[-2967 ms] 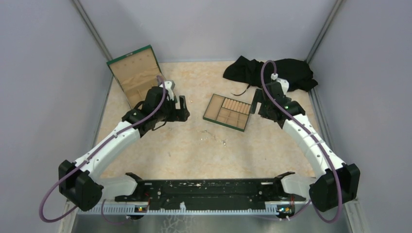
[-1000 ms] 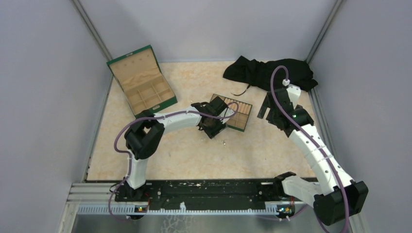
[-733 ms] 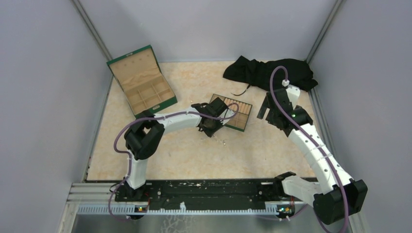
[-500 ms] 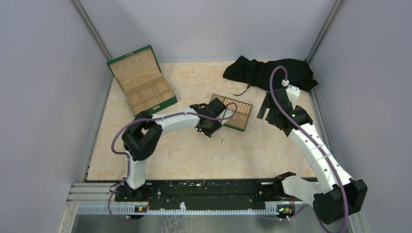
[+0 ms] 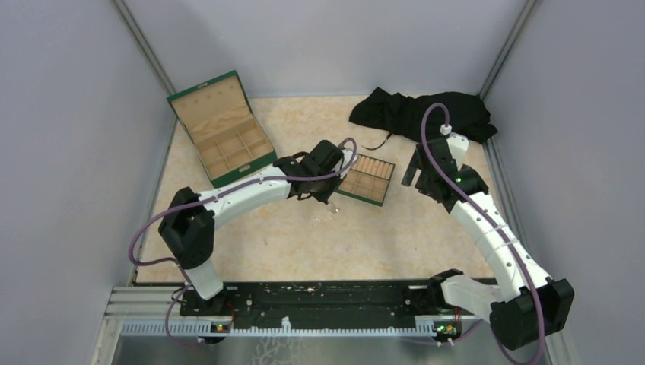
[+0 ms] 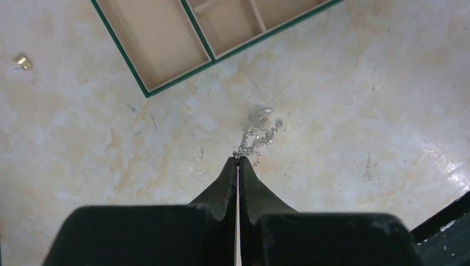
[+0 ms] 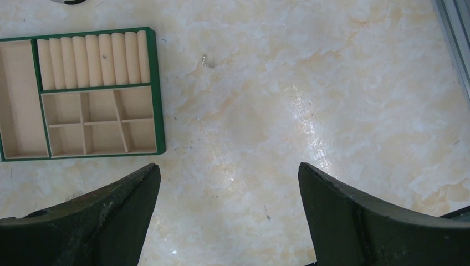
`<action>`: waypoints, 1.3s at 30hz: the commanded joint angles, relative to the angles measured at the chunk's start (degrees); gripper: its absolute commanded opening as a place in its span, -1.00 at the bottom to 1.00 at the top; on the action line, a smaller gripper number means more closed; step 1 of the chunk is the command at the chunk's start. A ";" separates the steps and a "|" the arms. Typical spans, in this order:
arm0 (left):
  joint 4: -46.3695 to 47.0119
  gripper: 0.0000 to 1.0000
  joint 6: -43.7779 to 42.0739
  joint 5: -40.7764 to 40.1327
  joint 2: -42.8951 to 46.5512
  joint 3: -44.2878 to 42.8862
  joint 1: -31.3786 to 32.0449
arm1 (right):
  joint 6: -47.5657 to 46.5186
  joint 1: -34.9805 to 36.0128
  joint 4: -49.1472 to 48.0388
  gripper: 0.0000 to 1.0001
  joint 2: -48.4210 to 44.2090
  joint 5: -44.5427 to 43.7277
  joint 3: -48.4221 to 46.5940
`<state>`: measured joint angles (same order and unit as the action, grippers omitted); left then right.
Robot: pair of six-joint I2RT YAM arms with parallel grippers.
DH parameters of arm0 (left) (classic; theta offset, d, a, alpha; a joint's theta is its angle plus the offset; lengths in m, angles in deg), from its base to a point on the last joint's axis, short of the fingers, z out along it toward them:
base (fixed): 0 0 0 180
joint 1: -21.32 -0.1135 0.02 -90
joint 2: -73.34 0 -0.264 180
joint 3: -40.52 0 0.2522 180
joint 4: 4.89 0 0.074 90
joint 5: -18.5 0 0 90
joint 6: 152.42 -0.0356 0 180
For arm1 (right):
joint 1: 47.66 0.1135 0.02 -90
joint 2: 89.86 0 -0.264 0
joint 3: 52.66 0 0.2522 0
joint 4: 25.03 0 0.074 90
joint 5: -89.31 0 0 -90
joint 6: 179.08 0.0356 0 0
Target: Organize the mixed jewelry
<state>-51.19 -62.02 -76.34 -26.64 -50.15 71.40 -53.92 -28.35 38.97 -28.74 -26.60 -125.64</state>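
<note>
My left arm reaching out to the middle of the table [image 5: 266, 243], left claw [image 6: 238, 162] pinched closed on a silvery chain [image 6: 258, 130], just beside the tray [image 6: 145, 88] near corner, right claw [image 7: 226, 169] spread wide, holding nothing

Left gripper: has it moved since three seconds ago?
Yes. In the top view the left gripper went right, away from the green wooden box, to the small tray's near left corner, where it is shut on a silvery chain.

we see a green-rimmed tray [image 5: 373, 185] just right of the left claw [image 6: 238, 161], wooden box [image 5: 221, 129] off left, black cloth [image 5: 422, 114] beyond
</note>
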 commanded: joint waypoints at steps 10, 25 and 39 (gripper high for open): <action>-3.33 -1.00 3.06 -1.93 -0.51 -15.33 -1.89 | 0.15 -0.24 -2.43 0.86 -0.33 0.81 -0.43; -4.57 -1.00 4.76 -1.34 -3.13 -28.68 -5.41 | 0.37 -0.23 -0.92 0.86 -2.27 -0.62 0.80; -0.58 -1.00 3.15 -2.14 -4.89 -30.70 -7.49 | 0.56 -0.23 -1.54 0.86 -1.68 -0.37 1.10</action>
<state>-54.53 -58.17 -78.15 -30.80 -79.35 64.97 -53.90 -28.35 39.25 -29.51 -26.14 -124.42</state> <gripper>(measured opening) 0.006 0.929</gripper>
